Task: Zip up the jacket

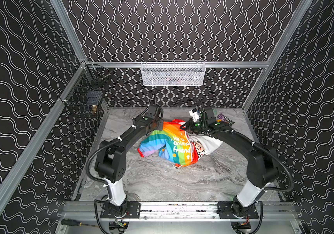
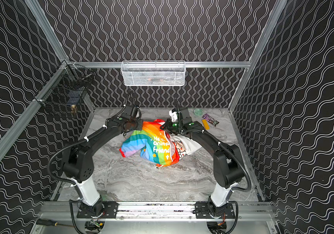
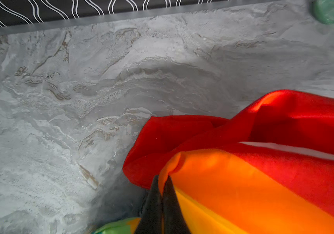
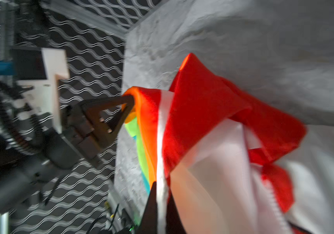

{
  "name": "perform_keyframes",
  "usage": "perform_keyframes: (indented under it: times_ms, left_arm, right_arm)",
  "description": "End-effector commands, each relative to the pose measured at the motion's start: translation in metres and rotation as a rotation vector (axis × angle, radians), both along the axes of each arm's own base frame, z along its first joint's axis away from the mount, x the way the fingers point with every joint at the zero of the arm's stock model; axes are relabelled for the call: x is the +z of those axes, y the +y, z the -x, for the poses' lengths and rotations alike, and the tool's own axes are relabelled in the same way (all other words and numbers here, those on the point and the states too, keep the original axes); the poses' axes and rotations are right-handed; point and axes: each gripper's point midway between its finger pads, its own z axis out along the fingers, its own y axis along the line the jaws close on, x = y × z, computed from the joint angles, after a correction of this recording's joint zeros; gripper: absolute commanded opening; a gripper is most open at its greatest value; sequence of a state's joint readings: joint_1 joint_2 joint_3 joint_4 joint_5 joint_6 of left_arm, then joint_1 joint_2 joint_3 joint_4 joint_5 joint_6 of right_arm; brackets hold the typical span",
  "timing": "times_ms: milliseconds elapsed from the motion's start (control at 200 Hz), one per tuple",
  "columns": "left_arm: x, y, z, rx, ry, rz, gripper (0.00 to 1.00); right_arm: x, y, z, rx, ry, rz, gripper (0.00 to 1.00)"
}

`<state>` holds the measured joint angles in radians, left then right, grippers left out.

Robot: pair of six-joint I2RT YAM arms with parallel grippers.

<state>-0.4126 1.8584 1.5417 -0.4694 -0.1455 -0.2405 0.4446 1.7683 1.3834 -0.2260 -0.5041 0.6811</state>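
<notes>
Left end effector [image 3: 163, 179] is pressed together on an orange fold of the jacket [image 1: 174, 145]; right end effector [image 4: 161, 188] pinches its white front edge. From both grips the jacket runs lengthwise toward the near edge of the worktop [image 1: 162, 182], mid-worktop, with its open front nearer the right arm.

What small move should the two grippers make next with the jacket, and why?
The left gripper pinches orange fabric, the right gripper pinches a white strip, and the jacket lies crumpled with its lining showing. So they should probably draw slightly apart, to spread it flat.
</notes>
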Motion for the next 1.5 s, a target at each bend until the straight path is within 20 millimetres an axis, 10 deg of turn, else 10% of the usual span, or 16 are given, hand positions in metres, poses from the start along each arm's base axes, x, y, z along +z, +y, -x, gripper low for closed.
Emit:
perform_keyframes:
  times_ms: [0, 280, 570, 701, 811, 1166, 1496]
  left_arm:
    - [0.001, 0.005, -0.015, 0.046, -0.003, -0.010, 0.00]
    - [-0.020, 0.013, -0.061, 0.095, 0.046, -0.049, 0.00]
    - [-0.043, 0.018, -0.085, 0.110, 0.071, -0.057, 0.00]
    - [-0.049, 0.020, -0.087, 0.118, 0.082, -0.031, 0.43]
    - [-0.047, 0.020, -0.084, 0.120, 0.077, -0.001, 0.53]
    - [-0.009, 0.024, -0.043, 0.136, 0.039, 0.112, 0.62]
    - [0.002, 0.011, 0.049, 0.056, 0.095, 0.166, 0.63]
  right_arm:
    - [-0.022, -0.019, -0.022, -0.092, 0.002, 0.112, 0.05]
    - [-0.028, -0.053, -0.053, -0.180, 0.007, 0.164, 0.31]
    - [-0.020, -0.083, -0.024, -0.166, -0.020, 0.232, 0.60]
    - [-0.037, -0.092, -0.001, -0.156, 0.015, 0.265, 0.64]
    - [-0.051, -0.096, 0.018, -0.155, 0.040, 0.275, 0.65]
    - [-0.097, -0.091, 0.059, -0.125, 0.117, 0.329, 0.62]
    - [-0.128, -0.097, 0.071, -0.142, 0.160, 0.367, 0.63]
